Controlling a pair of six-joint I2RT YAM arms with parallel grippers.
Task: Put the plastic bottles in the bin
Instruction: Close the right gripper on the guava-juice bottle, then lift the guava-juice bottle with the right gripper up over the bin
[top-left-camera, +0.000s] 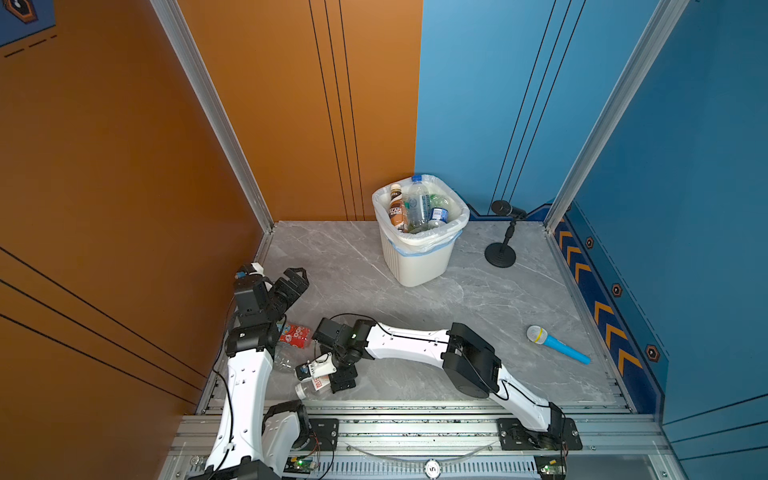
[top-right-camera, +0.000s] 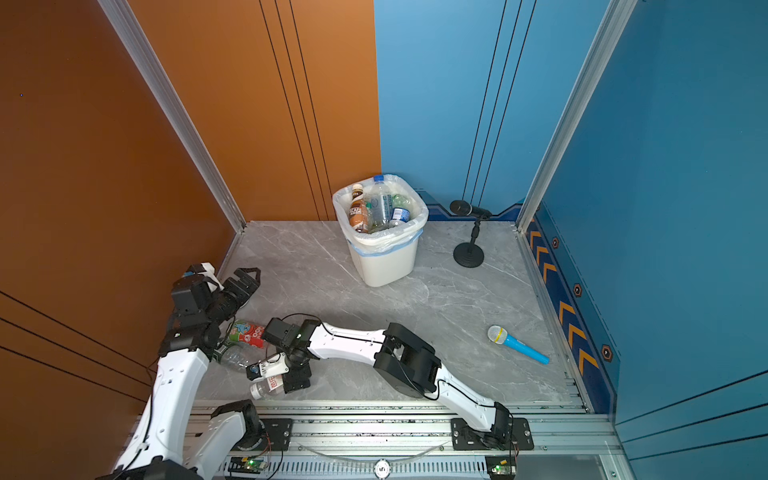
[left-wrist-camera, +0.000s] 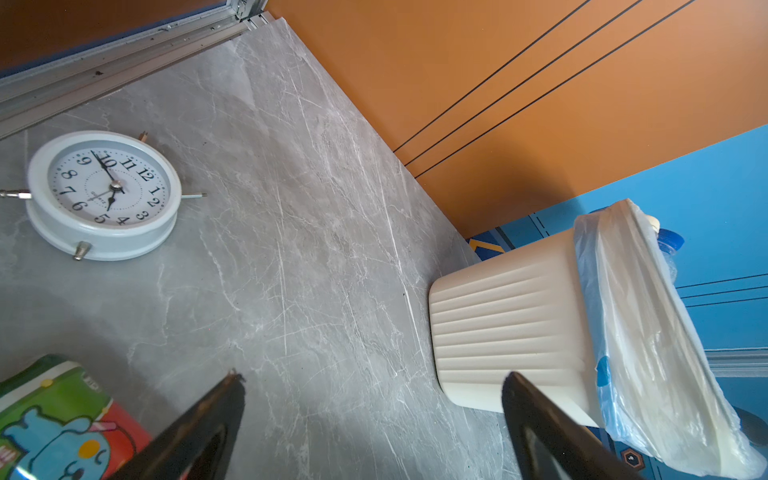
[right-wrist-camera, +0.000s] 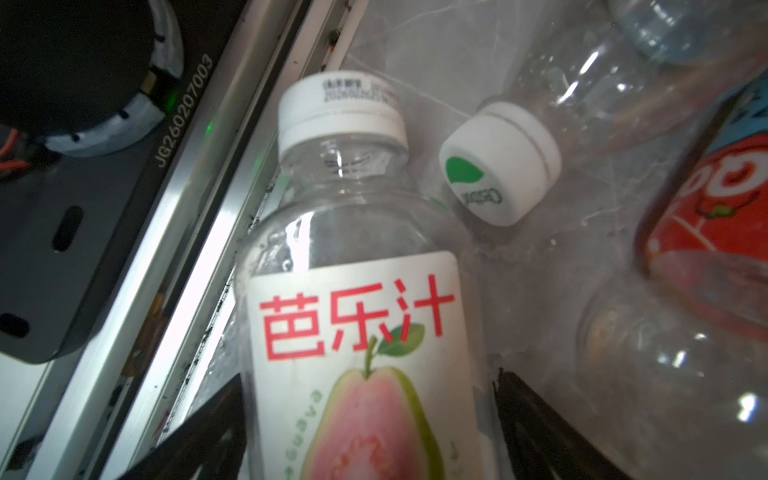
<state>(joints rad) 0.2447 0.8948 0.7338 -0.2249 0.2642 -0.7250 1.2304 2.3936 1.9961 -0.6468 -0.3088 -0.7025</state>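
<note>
The guava bottle (right-wrist-camera: 353, 232) lies between the right gripper's (right-wrist-camera: 368, 376) jaws, which are open just beside its sides and span its width. The left gripper (left-wrist-camera: 374, 376) gapes empty.

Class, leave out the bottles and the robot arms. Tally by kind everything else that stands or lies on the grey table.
Bin: 1
Microphones: 2 (black stand microphone, blue-handled toy microphone)
Alarm clock: 1
Total: 4
</note>
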